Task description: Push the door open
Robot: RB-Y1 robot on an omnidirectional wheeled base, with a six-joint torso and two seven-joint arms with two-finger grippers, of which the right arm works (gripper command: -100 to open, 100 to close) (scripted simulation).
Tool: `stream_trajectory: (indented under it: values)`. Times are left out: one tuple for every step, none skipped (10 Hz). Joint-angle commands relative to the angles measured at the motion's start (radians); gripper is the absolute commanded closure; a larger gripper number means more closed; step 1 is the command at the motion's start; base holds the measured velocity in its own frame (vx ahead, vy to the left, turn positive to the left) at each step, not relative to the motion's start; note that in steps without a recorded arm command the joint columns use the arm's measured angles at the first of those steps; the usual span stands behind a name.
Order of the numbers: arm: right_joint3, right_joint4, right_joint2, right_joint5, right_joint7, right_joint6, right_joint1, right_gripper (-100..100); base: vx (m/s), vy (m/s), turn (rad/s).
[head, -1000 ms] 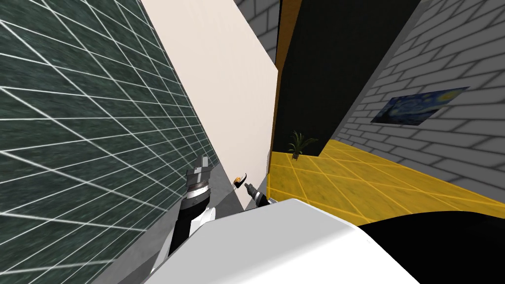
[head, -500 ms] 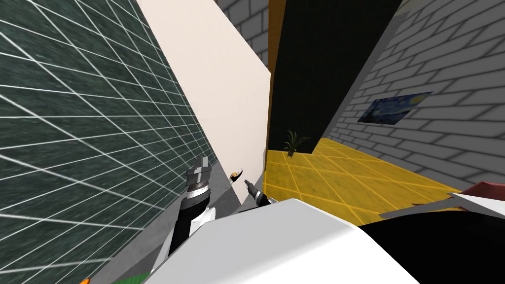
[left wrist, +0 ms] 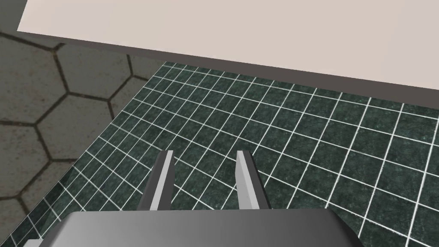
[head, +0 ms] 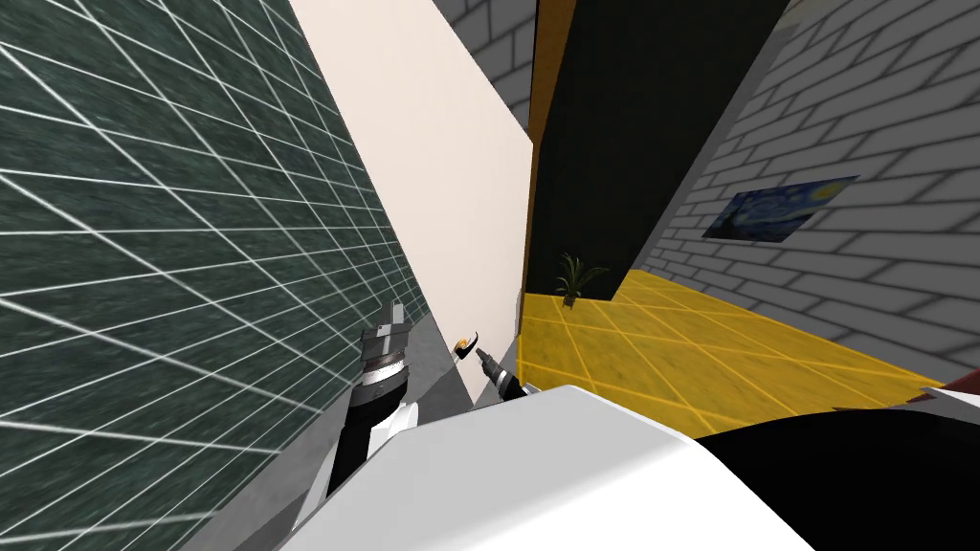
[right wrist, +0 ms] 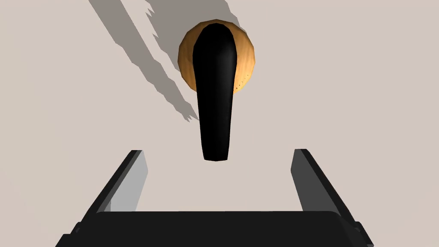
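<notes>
Right wrist view: right pincer (right wrist: 218,151) open, empty, facing black handle (right wrist: 214,107); head camera apparently shifted slightly.

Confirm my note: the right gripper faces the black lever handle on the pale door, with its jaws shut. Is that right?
Not quite: the jaws are open, not shut. In the right wrist view the right gripper faces the black lever handle on the pale door, with its jaws standing wide apart on either side of the lever's tip.
</notes>
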Motion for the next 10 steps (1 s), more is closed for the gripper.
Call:
stream_trajectory:
  values:
    - [-0.005,0.006,0.005,-0.001,0.002,-0.003,-0.003,-100,0.166,0.138,0.022]
    - [-0.008,0.009,0.01,-0.001,0.004,-0.005,-0.004,-100,0.17,0.149,0.032]
    - [-0.01,0.011,0.017,-0.001,0.005,-0.006,-0.004,-100,0.166,0.134,0.021]
    - [-0.008,0.007,0.012,-0.001,0.005,-0.005,-0.002,-100,0.06,0.054,0.008]
    - [-0.008,0.007,0.012,-0.001,0.005,-0.005,-0.002,100,-0.007,-0.005,-0.01]
    - [-0.008,0.007,0.012,-0.001,0.005,-0.005,-0.002,100,-0.019,-0.021,0.003]
    - [-0.008,0.007,0.012,-0.001,0.005,-0.005,-0.002,100,-0.018,-0.019,0.003]
    - [-0.008,0.007,0.012,-0.001,0.005,-0.005,-0.002,100,-0.014,-0.013,-0.004]
    - [-0.008,0.007,0.012,-0.001,0.005,-0.005,-0.002,100,-0.012,-0.009,0.0]
    - [-0.008,0.007,0.012,-0.001,0.005,-0.005,-0.002,100,0.0,0.0,0.0]
